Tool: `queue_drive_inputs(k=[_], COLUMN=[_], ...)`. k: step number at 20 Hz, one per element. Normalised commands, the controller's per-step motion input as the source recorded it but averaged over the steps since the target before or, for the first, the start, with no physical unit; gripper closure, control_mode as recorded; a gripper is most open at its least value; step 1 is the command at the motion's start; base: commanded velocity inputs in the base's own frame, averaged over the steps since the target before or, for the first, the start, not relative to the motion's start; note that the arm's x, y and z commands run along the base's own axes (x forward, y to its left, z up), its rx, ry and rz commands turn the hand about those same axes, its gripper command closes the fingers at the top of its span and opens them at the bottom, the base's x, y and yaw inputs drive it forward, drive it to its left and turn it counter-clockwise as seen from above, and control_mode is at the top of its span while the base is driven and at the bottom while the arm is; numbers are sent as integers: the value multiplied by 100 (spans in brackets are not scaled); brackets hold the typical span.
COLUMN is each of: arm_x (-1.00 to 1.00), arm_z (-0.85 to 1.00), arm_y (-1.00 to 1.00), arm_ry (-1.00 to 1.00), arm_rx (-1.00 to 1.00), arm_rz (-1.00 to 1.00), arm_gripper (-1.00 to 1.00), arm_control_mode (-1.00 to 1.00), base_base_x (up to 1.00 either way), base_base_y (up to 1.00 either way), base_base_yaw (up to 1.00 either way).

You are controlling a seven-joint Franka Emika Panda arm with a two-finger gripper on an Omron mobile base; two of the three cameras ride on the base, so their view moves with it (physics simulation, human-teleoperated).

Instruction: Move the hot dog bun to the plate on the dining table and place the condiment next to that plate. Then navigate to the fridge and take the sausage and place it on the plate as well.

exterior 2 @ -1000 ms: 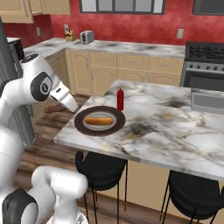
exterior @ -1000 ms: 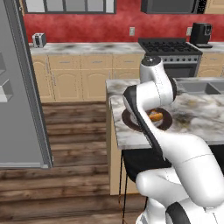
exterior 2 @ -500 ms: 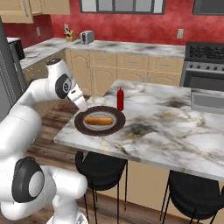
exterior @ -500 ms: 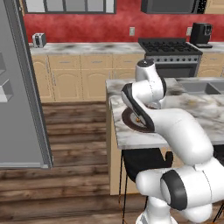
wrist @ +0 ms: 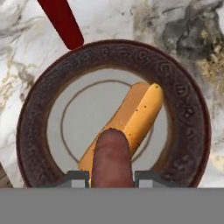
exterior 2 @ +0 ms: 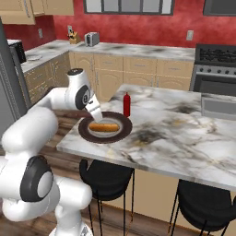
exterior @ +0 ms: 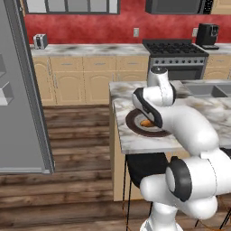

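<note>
My hand point(wrist: 112, 178) is closed on the sausage point(wrist: 111, 155), which hangs over one end of the bun point(wrist: 133, 116). The bun lies in the plate point(wrist: 186, 118) on the table point(wrist: 113, 17). If I let go from here, I think the sausage can land on the rounded bun and roll off it, maybe even over the rim. The condiment point(wrist: 61, 22) stands just beside the plate, and its top is cut off at the picture's edge. I see the sausage from above, so I cannot judge its height over the bun.
</note>
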Motion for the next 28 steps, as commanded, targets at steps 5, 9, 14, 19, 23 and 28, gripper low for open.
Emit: queue_drive_inputs(k=[5,9,14,19,23,28], arm_x=[39,11,3,17,18,12], arm_z=[-10,-28,-33,-22,-13,-4], arm_y=[-1,-8,-27,-23,-1,1], arm_ry=[0,0,0,0,0,0], arm_rx=[0,0,0,0,0,0], arm_rz=[-2,-3,-4,-3,-3,-4], arm_gripper=[100,100,100,100,100,100], arm_control_mode=[-100,-100,-100,-100,-100,-100], base_base_x=[0,0,0,0,0,0], base_base_y=[0,0,0,0,0,0], base_base_yaw=[0,0,0,0,0,0])
